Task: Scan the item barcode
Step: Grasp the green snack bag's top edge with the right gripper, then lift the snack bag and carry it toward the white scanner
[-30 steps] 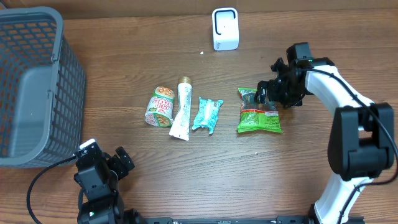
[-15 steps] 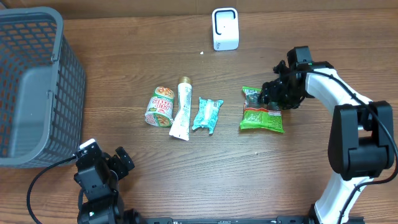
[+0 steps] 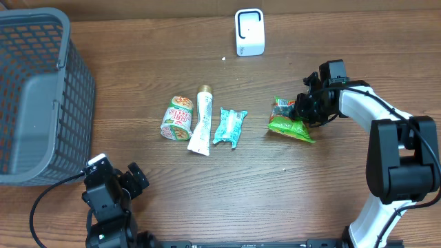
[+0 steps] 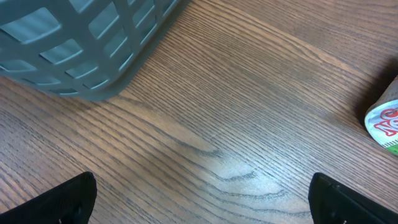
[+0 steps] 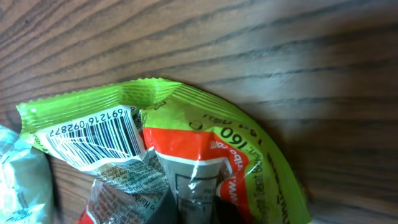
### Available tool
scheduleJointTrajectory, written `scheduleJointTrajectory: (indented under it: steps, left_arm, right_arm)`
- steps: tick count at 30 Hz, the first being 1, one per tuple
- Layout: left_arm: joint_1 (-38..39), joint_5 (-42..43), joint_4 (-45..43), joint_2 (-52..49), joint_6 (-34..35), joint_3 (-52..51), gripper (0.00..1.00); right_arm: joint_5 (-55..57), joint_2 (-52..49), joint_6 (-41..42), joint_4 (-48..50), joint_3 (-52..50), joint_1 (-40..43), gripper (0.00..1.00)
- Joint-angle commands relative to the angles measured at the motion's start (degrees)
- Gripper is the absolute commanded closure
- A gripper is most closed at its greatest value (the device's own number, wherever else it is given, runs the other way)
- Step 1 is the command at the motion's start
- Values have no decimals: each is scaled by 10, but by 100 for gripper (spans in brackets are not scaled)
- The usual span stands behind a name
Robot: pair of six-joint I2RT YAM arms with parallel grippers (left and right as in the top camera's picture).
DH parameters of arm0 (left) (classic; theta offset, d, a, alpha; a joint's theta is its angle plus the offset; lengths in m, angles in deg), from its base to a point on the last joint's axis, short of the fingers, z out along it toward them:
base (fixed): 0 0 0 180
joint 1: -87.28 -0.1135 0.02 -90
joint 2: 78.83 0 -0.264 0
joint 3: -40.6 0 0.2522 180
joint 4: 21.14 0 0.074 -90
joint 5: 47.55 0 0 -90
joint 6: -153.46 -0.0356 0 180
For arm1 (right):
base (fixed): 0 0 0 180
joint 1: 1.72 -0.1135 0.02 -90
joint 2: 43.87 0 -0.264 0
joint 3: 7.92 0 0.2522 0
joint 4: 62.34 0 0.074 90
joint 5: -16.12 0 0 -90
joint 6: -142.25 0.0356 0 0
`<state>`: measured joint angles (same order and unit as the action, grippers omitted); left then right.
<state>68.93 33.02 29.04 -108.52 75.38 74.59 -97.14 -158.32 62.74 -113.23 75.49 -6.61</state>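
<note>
The crinkled green-and-orange plastic snack packet point(image 3: 288, 124) sat on the brown wooden table point(image 3: 207, 207) toward 3 o'clock from the centre. Its 3 o'clock end was bunched and tilted upward. The right gripper point(image 3: 303, 111) had its jaws pressed together on that bunched end, pinching the film. In the right wrist view the packet's black-and-white barcode point(image 5: 93, 134) faced the camera at 10 o'clock from the pinch.

The right arm came in from the 4 o'clock edge with its elbow bent and its wrist aimed toward 9 o'clock.

In a row at 9 o'clock from the packet lay:
- one teal foil wrapper point(image 3: 229, 127)
- one cream squeeze tube point(image 3: 201, 129)
- one paper noodle cup point(image 3: 178, 118) on its side

One white boxy scanner point(image 3: 249, 32) stood at 12 o'clock, and one grey plastic mesh basket point(image 3: 41, 96) at 10 o'clock.

The left gripper point(image 3: 118, 173) rested at 7 o'clock, jaws spread wide over bare wood.
</note>
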Motion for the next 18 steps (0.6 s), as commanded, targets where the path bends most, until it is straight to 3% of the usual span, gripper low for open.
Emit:
scheduleJointTrajectory:
  steps: [1, 9, 18]
  left_arm:
    - [4, 3, -2, 1, 5, 12, 0]
    - [4, 3, -2, 1, 5, 12, 0]
    - [4, 3, -2, 1, 5, 12, 0]
  right_arm:
    - [36, -62, 2, -40, -21, -5, 96]
    - [6, 0, -68, -127, 90, 6, 96]
    - [-15, 142, -199, -103, 107, 4, 96]
